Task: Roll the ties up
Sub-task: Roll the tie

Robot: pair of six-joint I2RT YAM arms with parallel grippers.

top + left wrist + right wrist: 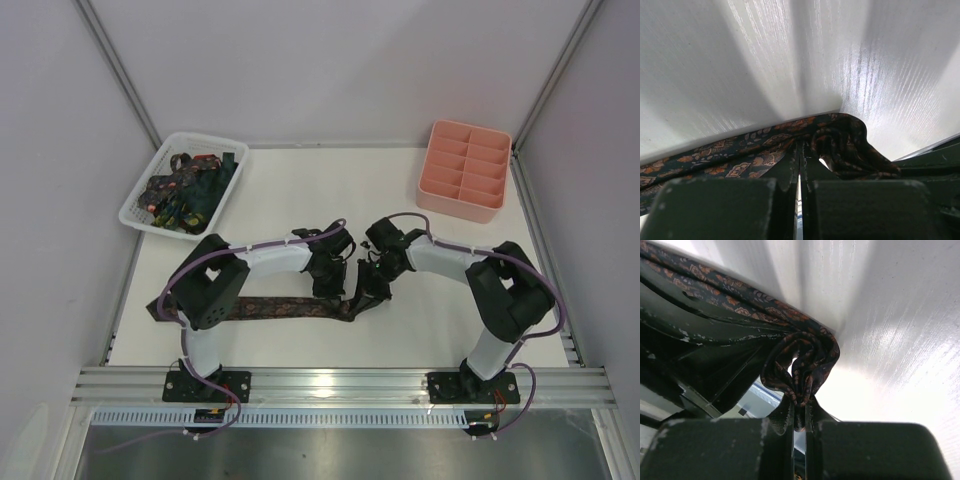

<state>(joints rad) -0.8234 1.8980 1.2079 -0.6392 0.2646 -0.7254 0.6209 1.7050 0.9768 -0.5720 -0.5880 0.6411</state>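
1. The brown tie lies flat across the lower middle of the top view. Its right end is bunched into a loose coil between the 2 grippers.
2. The right gripper is clamped on that coil's edge. The left gripper is closed to a thin slit against the fabric beside it; whether cloth sits between its jaws I cannot tell.
3. The coil looks slack and lopsided, so it may spring open or skew if either grip loosens or turns unevenly.
4. The 2 grippers sit very close together, so a twist could knock them against each other.
5. The left arm's elbow hangs over the tie's left stretch and may snag it.
6. Green ties wait in the white basket at upper left. The pink tray sits at upper right. Both are well apart from the work.
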